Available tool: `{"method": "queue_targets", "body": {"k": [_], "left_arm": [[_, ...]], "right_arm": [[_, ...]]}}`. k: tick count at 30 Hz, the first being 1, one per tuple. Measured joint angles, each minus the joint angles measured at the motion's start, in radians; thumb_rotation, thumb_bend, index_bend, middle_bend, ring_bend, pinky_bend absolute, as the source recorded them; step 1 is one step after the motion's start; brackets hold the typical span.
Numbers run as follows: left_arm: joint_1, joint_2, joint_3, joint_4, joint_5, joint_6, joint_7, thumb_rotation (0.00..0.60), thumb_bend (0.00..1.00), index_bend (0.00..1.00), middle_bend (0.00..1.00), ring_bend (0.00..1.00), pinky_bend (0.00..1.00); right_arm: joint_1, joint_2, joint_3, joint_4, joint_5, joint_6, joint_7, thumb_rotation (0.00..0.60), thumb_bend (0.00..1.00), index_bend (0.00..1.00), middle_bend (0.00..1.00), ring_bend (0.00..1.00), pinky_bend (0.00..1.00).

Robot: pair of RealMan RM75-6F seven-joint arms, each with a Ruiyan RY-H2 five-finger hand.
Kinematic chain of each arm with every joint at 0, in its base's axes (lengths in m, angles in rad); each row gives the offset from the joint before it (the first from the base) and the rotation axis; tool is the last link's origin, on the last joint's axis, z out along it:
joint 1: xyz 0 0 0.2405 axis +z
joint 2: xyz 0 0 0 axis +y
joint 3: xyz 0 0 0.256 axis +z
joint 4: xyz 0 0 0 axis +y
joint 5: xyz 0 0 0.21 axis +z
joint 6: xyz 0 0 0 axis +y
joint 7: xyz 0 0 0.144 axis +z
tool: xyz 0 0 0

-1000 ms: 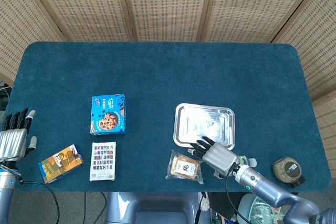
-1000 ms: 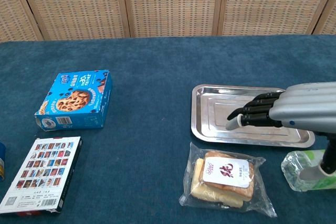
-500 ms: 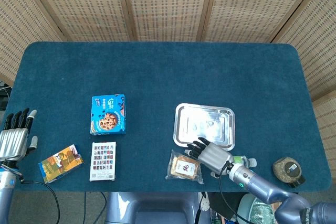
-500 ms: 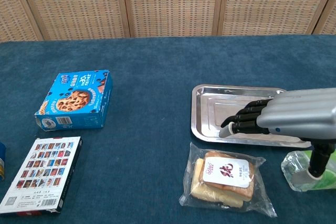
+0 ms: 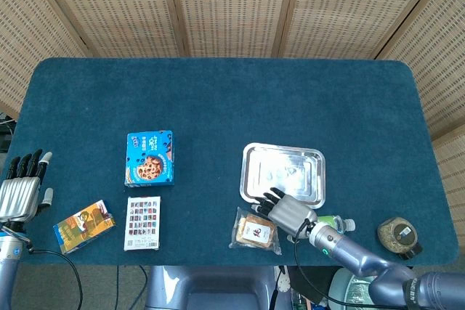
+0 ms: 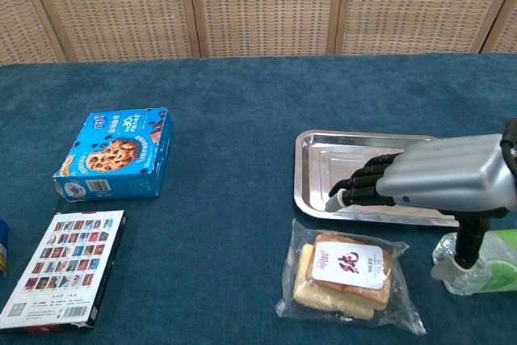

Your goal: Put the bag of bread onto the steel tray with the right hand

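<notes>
Since a second ago, the right hand (image 6: 428,182) has moved left and lower, toward the bag of bread, fingers (image 5: 270,198) spread and holding nothing, above the near rim of the steel tray (image 5: 283,170). Just beside it, the bag of bread (image 6: 349,275) lies on the cloth. Only the head view shows the left hand (image 5: 20,190), fingers straight, close together.

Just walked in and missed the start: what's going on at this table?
The robot's right hand hovers above the near edge of the steel tray, fingers apart, holding nothing. The bag of bread lies on the table in front of the tray, not yet picked up. The left hand rests idle at the table's far left.
</notes>
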Motion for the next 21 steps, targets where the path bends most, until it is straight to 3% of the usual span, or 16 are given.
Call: {"method": "queue_targets", "body": {"k": [10, 21], "left_arm": [[-0.004, -0.004, 0.006, -0.001, 0.005, -0.004, 0.010, 0.600, 0.50, 0.00, 0.00, 0.00, 0.00], [-0.005, 0.003, 0.009, -0.003, 0.017, -0.003, -0.005, 0.600, 0.50, 0.00, 0.00, 0.00, 0.00]], "right_arm": [[-0.001, 0.013, -0.051, -0.102, 0.037, 0.073, -0.103, 0.600, 0.23, 0.01, 0.00, 0.00, 0.00], [0.025, -0.059, -0.086, -0.157, 0.142, 0.144, -0.268, 0.600, 0.23, 0.01, 0.00, 0.00, 0.00]]}}
